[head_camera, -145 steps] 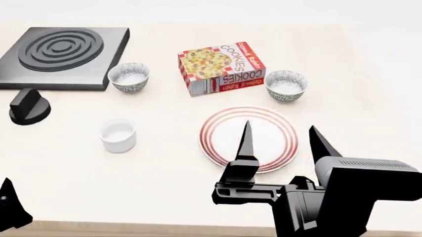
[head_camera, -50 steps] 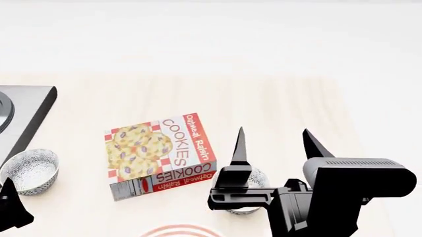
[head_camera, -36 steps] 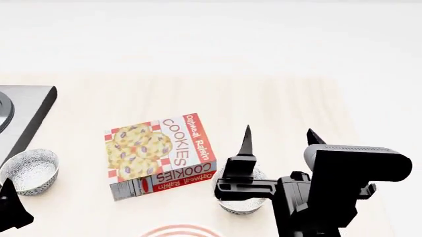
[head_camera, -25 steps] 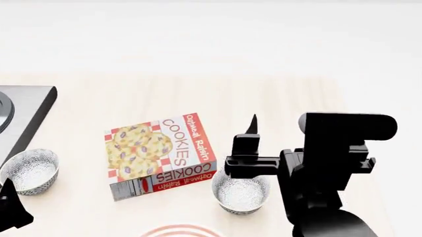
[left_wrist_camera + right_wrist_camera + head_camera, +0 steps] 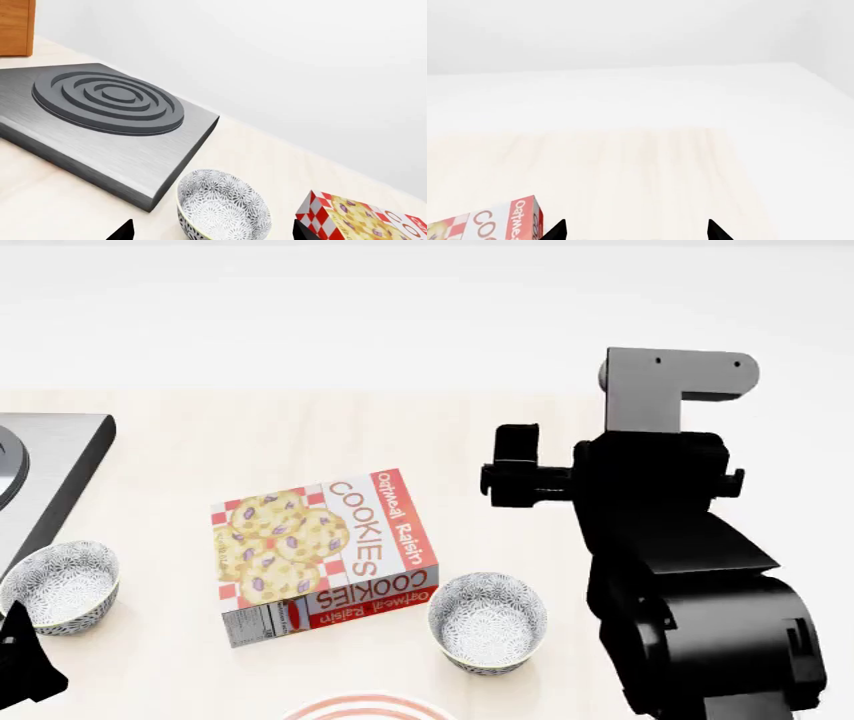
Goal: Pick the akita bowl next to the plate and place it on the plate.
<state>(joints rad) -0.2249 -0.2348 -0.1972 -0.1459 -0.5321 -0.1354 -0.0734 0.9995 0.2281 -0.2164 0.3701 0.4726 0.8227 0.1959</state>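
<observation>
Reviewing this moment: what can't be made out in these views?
- Red-striped white plate: the head view's bottom edge cuts it to a sliver; absent from both wrist views.
- Right claw: only two black fingertips, set apart, in the right wrist view; the arm hides it in the head view.
- Left claw: likewise only tips, set apart.
- Speckled akita bowl beside the plate: missing from both wrist views.

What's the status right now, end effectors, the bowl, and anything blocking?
Right end effector open, empty, raised above table. Left end effector open, empty, near other bowl. Akita bowl on table beside cookie box, plate just below. Nothing blocking.
</observation>
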